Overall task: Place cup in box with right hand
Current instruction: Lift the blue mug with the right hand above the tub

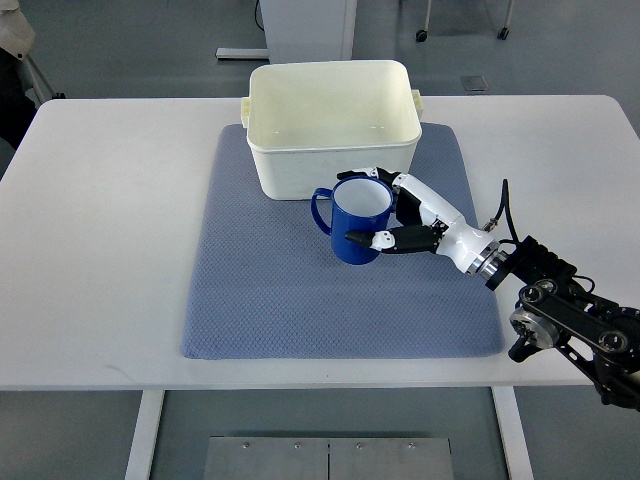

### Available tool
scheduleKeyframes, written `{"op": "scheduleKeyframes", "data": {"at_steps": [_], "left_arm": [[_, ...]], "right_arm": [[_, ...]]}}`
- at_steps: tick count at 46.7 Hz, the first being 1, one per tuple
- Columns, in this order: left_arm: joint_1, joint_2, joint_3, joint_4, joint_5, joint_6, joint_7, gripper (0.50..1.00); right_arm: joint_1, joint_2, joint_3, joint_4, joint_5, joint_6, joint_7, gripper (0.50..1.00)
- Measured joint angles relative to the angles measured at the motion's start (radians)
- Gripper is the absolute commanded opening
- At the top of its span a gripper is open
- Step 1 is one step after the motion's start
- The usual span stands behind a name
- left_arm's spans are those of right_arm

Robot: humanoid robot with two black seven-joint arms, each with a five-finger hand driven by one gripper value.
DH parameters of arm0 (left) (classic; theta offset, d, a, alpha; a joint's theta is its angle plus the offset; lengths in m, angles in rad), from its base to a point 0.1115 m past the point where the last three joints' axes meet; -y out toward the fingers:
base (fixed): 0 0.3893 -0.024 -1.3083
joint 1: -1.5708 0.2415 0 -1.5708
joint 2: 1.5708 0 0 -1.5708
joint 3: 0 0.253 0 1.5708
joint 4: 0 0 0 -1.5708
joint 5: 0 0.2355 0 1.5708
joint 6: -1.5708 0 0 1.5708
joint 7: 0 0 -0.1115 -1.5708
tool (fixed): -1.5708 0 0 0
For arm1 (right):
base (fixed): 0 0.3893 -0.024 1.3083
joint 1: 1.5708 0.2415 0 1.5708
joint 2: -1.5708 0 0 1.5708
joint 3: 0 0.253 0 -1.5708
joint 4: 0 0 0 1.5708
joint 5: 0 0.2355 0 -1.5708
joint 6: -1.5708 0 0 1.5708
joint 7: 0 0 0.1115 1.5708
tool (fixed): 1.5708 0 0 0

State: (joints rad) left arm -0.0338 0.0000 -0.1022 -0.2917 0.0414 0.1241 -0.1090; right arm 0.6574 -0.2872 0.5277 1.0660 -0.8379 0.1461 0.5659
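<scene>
A blue cup (352, 222) with a white inside is held upright above the blue-grey mat (270, 290), its handle pointing left. My right hand (385, 208) comes in from the right and wraps the cup's right side, thumb in front and fingers behind the rim. The cream box (332, 125) stands open just behind the cup at the mat's far edge, and nothing shows inside it. The left arm is out of view.
The mat lies on a white table (100, 250). The right arm's black forearm (570, 310) reaches in over the table's near right corner. Floor and furniture legs show beyond the far edge.
</scene>
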Motion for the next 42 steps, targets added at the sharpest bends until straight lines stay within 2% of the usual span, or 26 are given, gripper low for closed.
{"op": "scheduleKeyframes", "data": {"at_steps": [10,29,42], "left_arm": [[0.000,0.000,0.000,0.000,0.000,0.000,0.000,1.000],[0.000,0.000,0.000,0.000,0.000,0.000,0.000,1.000],[0.000,0.000,0.000,0.000,0.000,0.000,0.000,1.000]], "right_arm": [[0.061,-0.068,0.018,0.027,0.008,-0.011,-0.015,0.500],[0.219,-0.055,0.105,0.033,0.053,-0.011,-0.138,0.500],[0.321,0.035,0.100,-0.096,0.056,-0.077,-0.182,0.500]]}}
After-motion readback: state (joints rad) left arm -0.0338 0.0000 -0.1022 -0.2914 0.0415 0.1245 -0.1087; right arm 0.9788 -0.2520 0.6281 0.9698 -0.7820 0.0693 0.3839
